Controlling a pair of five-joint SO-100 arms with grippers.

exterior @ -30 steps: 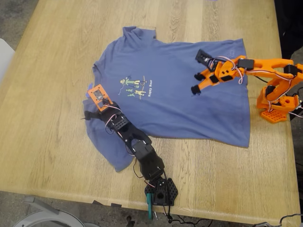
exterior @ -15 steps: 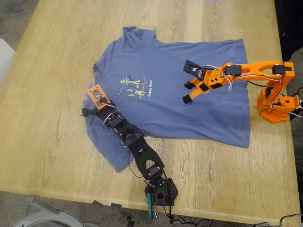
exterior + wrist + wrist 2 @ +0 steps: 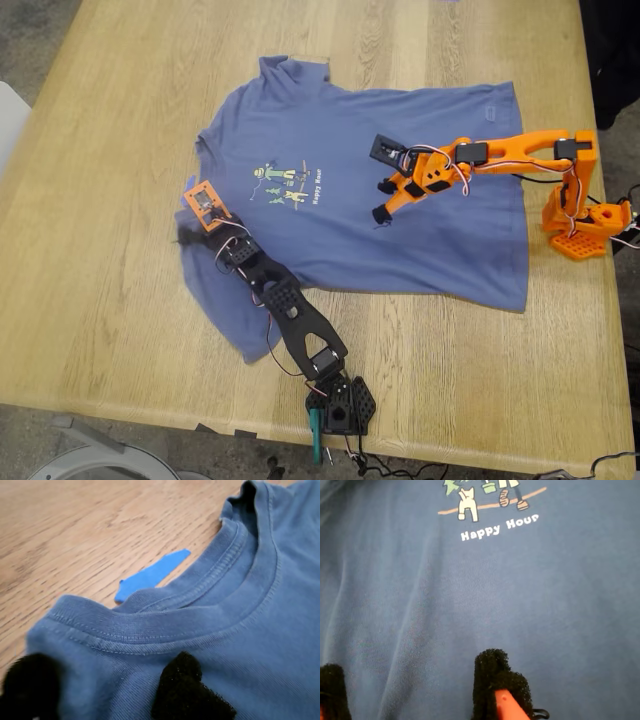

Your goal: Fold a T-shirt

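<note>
1. Lying spread flat on the light wooden table [image 3: 110, 300] is the slate-blue short-sleeved cotton T-shirt [image 3: 450, 240]. Its collar is toward the exterior view's left and its hem toward the exterior view's right.
2. The small green-and-yellow cartoon print with pale "Happy Hour" lettering [image 3: 285, 183] faces up on the chest, between the two arms.
3. The black arm reaches in from the table's near edge in the exterior view and carries my first gripper [image 3: 182, 236] to the collar. Its wrist view shows its black padded fingertips [image 3: 185, 690] spread apart and low over the cloth just inside the ribbed neckline. Whether they touch it cannot be told.
4. A strip of blue tape [image 3: 152, 575] lies on the wood, partly tucked under the collar's edge.
5. The orange arm stretches in from the exterior view's right. My second gripper [image 3: 382, 201] is over the shirt's middle, just beside the print, with its black foam pads [image 3: 492, 680] parted and nothing between them.
</note>
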